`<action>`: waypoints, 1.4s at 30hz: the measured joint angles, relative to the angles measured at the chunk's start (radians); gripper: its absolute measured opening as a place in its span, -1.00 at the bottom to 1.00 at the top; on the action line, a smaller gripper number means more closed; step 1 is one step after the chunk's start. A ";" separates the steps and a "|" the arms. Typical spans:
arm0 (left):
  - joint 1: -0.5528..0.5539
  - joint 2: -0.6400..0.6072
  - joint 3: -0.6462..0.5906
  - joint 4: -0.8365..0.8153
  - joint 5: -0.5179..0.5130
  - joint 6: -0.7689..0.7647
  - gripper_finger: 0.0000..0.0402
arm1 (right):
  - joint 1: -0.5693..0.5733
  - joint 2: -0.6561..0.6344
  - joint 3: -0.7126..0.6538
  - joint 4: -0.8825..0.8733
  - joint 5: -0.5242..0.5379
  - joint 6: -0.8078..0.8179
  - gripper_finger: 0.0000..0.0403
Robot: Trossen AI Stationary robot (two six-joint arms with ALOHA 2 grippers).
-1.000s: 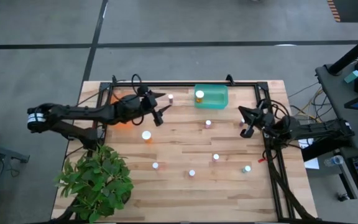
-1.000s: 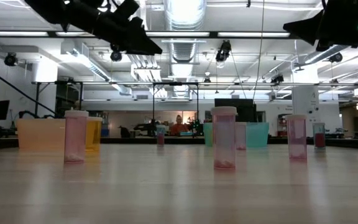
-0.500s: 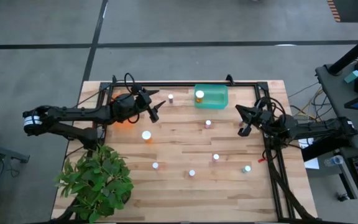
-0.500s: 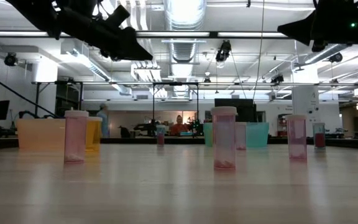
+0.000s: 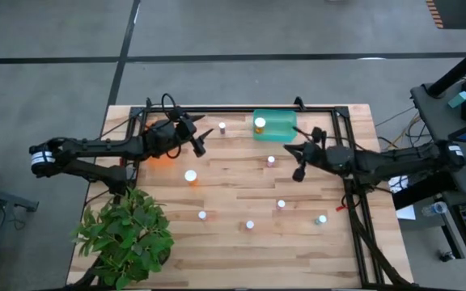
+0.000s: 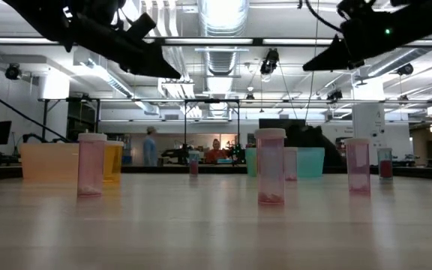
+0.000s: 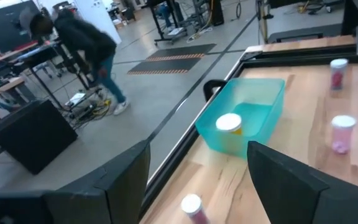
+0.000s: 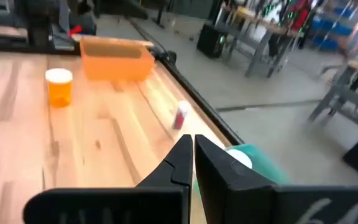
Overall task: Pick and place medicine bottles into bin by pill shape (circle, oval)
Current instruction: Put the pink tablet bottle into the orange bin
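Several small bottles with white caps stand upright on the wooden table (image 5: 233, 190): a pink one (image 5: 222, 127) at the far side, an orange one (image 5: 191, 175), and one (image 5: 271, 160) near the middle. An orange bottle (image 5: 260, 124) stands in the teal bin (image 5: 281, 128). My left gripper (image 5: 201, 139) hovers open above the table, beside the orange bin (image 5: 158, 155). My right gripper (image 5: 296, 162) hovers shut above the table, just right of the middle bottle; its fingers (image 8: 185, 155) are nearly closed. Both hold nothing.
More bottles stand toward the near edge (image 5: 202, 215) (image 5: 249, 225) (image 5: 281, 204) (image 5: 320, 218). A potted plant (image 5: 126, 234) fills the near left corner. A black frame (image 5: 241, 109) runs along the far edge and sides. People move in the room behind (image 7: 86, 43).
My right gripper has gone toward the table's left edge, from the right rail to just beside the middle bottle, staying above the table. My left gripper has drawn back a little toward the left edge. No bottle has moved.
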 joint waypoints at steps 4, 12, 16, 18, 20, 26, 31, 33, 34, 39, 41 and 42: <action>0.015 0.000 -0.023 -0.001 -0.002 0.021 0.24 | 0.000 0.070 0.098 -0.151 0.001 0.057 -0.96; 0.049 0.000 -0.033 0.000 -0.037 0.054 0.24 | 0.000 0.200 0.241 -0.301 0.000 0.100 -0.96; 0.058 -0.002 -0.029 0.003 -0.103 0.108 0.24 | -0.004 0.266 0.298 -0.302 0.000 0.083 -0.96; 0.062 -0.005 -0.026 0.025 -0.145 0.126 0.24 | -0.013 0.302 0.331 -0.298 0.000 0.071 -0.96; 0.064 -0.007 -0.025 0.050 -0.160 0.129 0.24 | -0.025 0.338 0.362 -0.304 0.000 0.064 -0.96; 0.064 -0.005 -0.031 0.059 -0.160 0.129 0.24 | -0.068 0.444 0.493 -0.395 -0.008 0.049 -0.96; 0.064 -0.005 -0.033 0.059 -0.160 0.128 0.24 | -0.101 0.534 0.629 -0.582 -0.046 0.075 -0.96; 0.064 -0.005 -0.032 0.058 -0.160 0.128 0.24 | -0.116 0.567 0.679 -0.673 -0.120 0.108 -0.96; 0.064 -0.005 -0.032 0.058 -0.160 0.128 0.24 | -0.121 0.584 0.703 -0.721 -0.162 0.133 -0.96; 0.064 -0.005 -0.033 0.058 -0.160 0.128 0.24 | -0.131 0.641 0.776 -0.922 -0.285 0.299 -0.96; 0.064 -0.005 -0.033 0.058 -0.160 0.128 0.24 | -0.131 0.650 0.777 -0.975 -0.300 0.363 -0.96; 0.064 -0.005 -0.033 0.058 -0.160 0.128 0.24 | -0.131 0.653 0.775 -0.998 -0.310 0.392 -0.96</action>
